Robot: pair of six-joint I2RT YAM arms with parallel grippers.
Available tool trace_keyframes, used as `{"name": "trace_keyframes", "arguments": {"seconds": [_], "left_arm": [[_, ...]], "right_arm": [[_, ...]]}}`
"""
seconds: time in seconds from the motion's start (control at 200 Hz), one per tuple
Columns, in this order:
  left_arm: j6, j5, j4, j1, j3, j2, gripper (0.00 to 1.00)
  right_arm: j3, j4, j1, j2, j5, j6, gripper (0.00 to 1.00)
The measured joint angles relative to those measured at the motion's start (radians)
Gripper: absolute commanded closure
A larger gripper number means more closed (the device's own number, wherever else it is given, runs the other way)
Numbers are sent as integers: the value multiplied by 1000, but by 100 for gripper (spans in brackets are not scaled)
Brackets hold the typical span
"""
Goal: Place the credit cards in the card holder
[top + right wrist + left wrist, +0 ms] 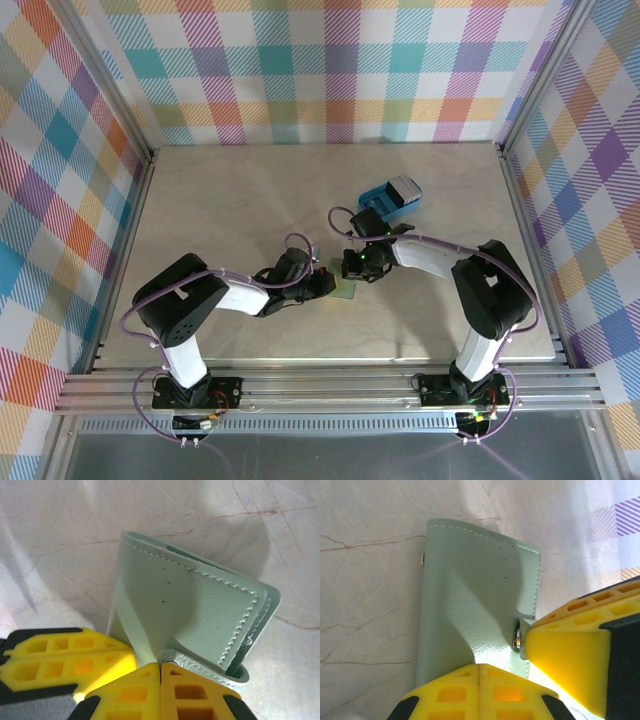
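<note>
You are working both hands on the holder [470,580], which is lying on the table [365,630] directly ahead of your left gripper [480,675]. That gripper's pads are pressing together with none of the soft green cover between them, so it is pressing on the holder to steady it. Your right gripper [160,672] is pinching the snap tab [215,667], which is curling just to the right of its fingertips, with the layers gaping slightly on that side. The two hands are crowding each other, all but touching.

A grey-white card [405,187] is sitting in the blue tray [375,198], well beyond the right hand and in neither grip. I cannot tell whether any slot is holding a card.

Here is what you are risking:
- The right hand is holding the snap tab while the left is only pressing on the holder's body. Lifting the tab could drag the whole holder up rather than open it.
- The material is soft and the bite is shallow, so pulling the hands apart could let it slip from the right hand's pinch.
- With the fingers this close, a small sideways move could knock one gripper into the other.
- Fetching the card is going to need a free hand, and releasing may let the tab drop back.
</note>
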Motion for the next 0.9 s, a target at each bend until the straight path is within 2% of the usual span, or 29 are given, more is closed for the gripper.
{"name": "trace_keyframes", "arguments": {"seconds": [0.3,0.57,0.725,0.9], "left_arm": [[-18,-22,29,-5,0,14,100],[-23,-47,31,-19,-11,2,100],[-62,-80,51,-51,-53,-32,85],[-127,-106,78,-90,-85,-59,75]], "right_arm": [[-71,-17,-59,-104,1,-37,100],[-98,-61,-88,-123,73,-92,100],[-119,-70,-122,-123,89,-150,100],[-120,-74,-166,-123,79,-207,100]]}}
